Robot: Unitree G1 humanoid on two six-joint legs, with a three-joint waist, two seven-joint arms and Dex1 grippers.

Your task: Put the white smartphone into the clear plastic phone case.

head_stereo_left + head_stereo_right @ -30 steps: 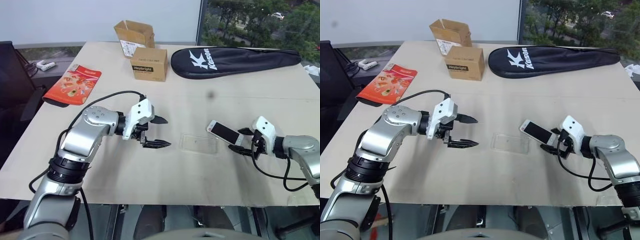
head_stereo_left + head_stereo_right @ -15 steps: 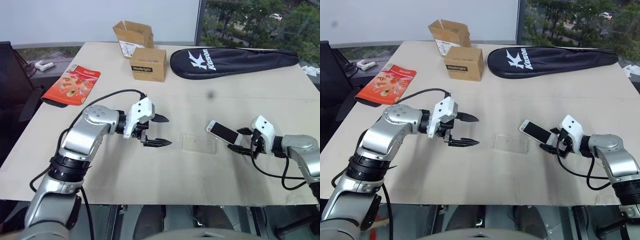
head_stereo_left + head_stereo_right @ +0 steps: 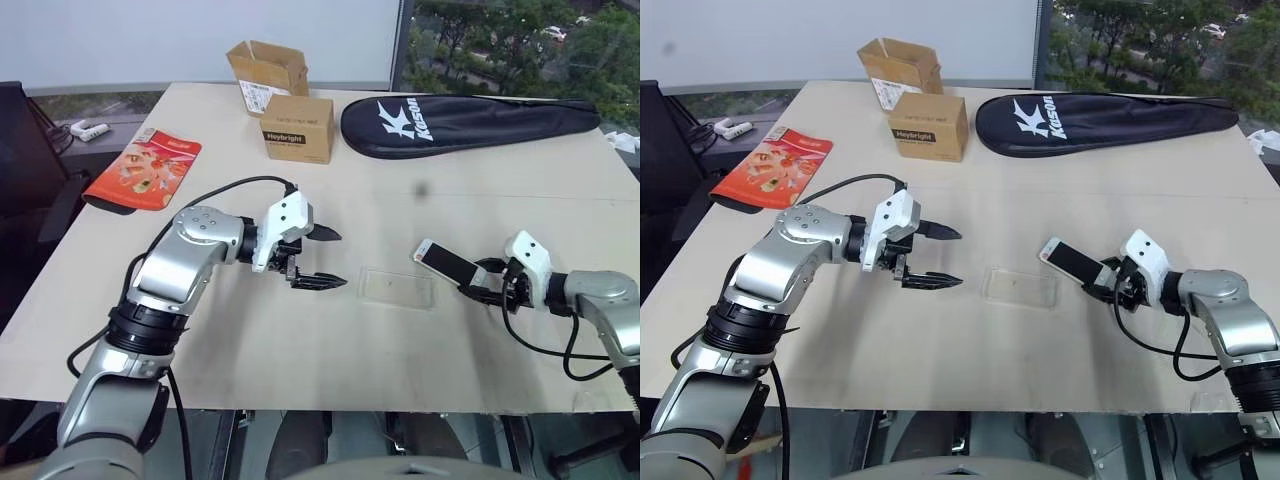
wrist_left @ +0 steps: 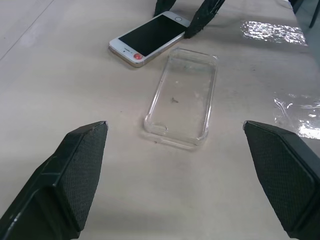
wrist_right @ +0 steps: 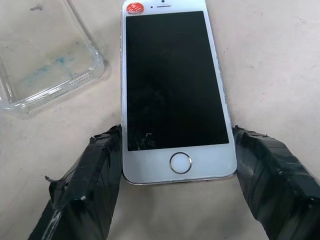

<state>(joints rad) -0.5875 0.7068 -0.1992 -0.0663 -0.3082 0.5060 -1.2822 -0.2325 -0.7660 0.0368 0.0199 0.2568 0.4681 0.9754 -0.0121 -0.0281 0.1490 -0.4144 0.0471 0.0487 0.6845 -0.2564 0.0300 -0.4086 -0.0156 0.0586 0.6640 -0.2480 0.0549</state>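
The clear plastic phone case (image 4: 182, 97) lies empty; right gripper (image 5: 178, 165) clamps the white smartphone (image 5: 172, 85); left gripper (image 3: 322, 258) hovers, fingers apart.

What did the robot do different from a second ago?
The right gripper closed in on the white smartphone, its fingers now pinching the sides at the home-button end. The clear plastic phone case stayed flat on the table, and the left gripper stayed open beside it.
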